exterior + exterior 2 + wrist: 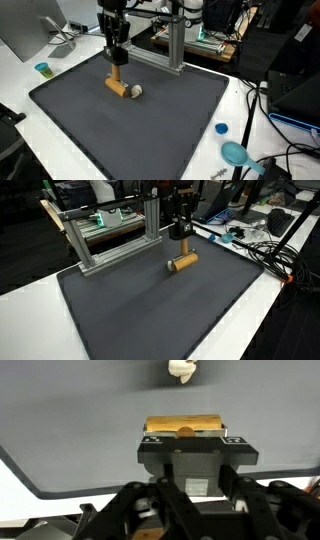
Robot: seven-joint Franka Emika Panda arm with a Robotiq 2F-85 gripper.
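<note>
A tan wooden cylinder hangs from my gripper above the dark grey mat, also seen in the other exterior view. A small white object lies on the mat, off the cylinder's long side. My gripper points down at a slight tilt over the cylinder, with its fingers on either side of tan wood that reaches down to it. In the wrist view the wooden piece sits just beyond the gripper body, and the white object lies farther out.
An aluminium frame stands at the mat's far edge, close behind the gripper. A blue cap and a teal object lie on the white table. A teal cup and cables lie off the mat.
</note>
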